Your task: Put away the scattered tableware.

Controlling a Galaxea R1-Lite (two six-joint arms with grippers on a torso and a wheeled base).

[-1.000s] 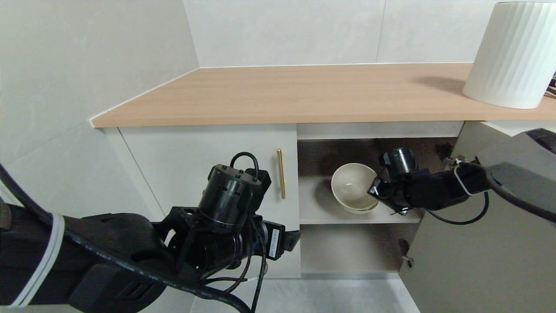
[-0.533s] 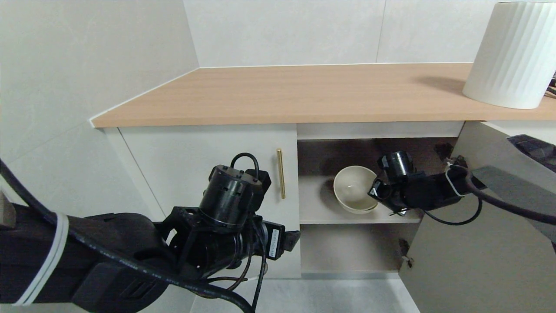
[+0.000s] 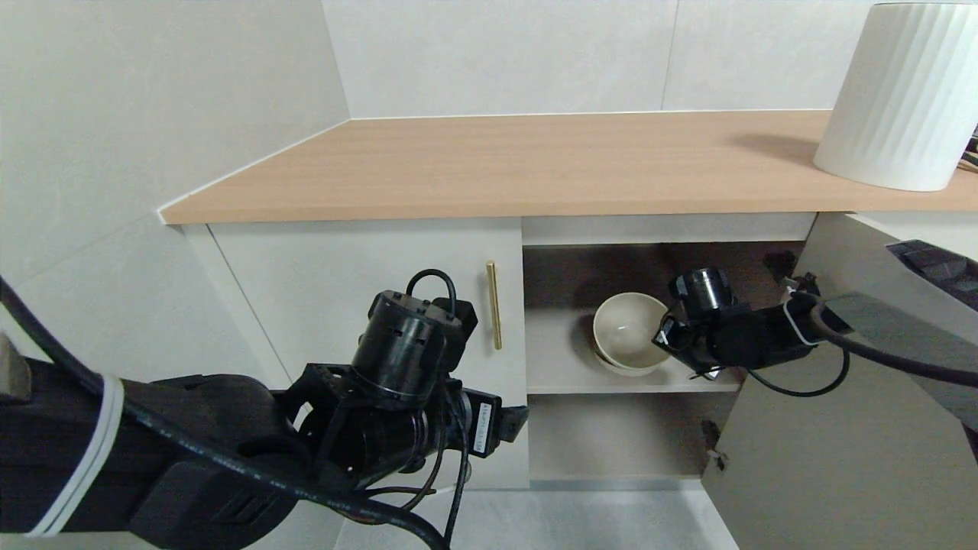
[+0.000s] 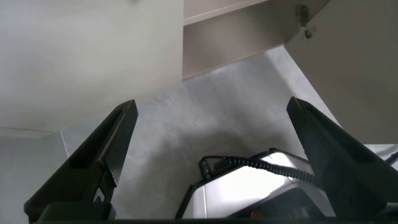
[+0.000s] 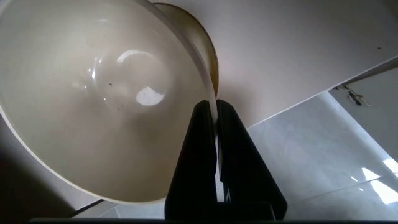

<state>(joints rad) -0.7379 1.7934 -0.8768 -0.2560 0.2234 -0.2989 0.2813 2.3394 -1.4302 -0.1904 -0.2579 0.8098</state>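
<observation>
While the right jaws pinch the rim of the tilted cream ceramic bowl (image 3: 626,330) over a second bowl (image 3: 611,366) on the cabinet shelf (image 3: 556,359) and the left jaws gape empty, an early release could chip both.

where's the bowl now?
Head view, right of centre: the bowl is tilted over the open cabinet's shelf, right of the gold handle, rim clamped by the right end effector.

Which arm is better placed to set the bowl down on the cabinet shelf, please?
The right arm. The right claw is shut on the bowl rim, inside the open cabinet above the shelf. The left claw hangs open and empty before the closed door.
</observation>
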